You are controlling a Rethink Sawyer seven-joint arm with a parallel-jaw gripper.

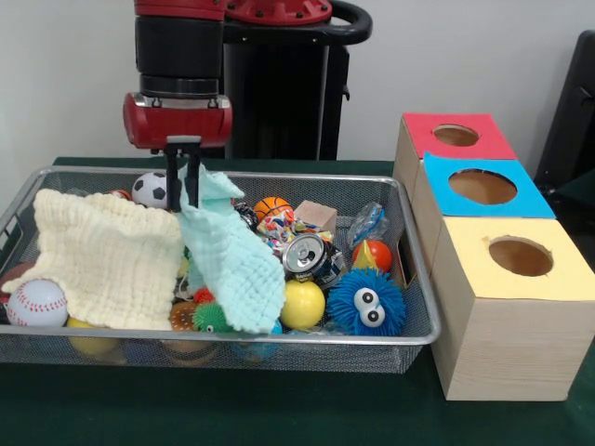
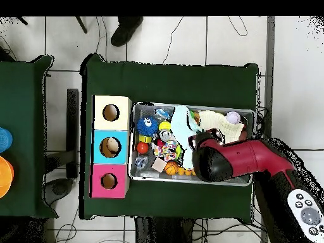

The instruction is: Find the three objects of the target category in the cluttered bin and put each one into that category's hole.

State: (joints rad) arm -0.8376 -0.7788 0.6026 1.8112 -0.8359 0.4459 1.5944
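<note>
The silver wire-mesh bin [image 1: 416, 243] sits at the table's left in the front view and is full of toys and cloths; it also shows in the overhead view [image 2: 190, 181]. My gripper [image 1: 184, 193] hangs over the bin's back left part, shut on the top edge of a mint-green cloth [image 1: 232, 265], which drapes down onto the clutter. In the overhead view the arm's head [image 2: 212, 158] covers the gripper, and the mint cloth [image 2: 183, 123] shows beside it. The red-topped box's hole [image 1: 456, 136] is at the far right, empty-looking; it also shows in the overhead view [image 2: 109, 181].
In the bin are a pale yellow cloth [image 1: 107, 260], a baseball [image 1: 37, 302], a soccer ball [image 1: 149, 189], a small basketball [image 1: 271, 206], a can [image 1: 307, 255], a yellow ball [image 1: 302, 305] and a blue spiky ball [image 1: 365, 302]. Blue-topped [image 1: 482, 187] and yellow-topped [image 1: 521, 256] boxes stand beside the red one.
</note>
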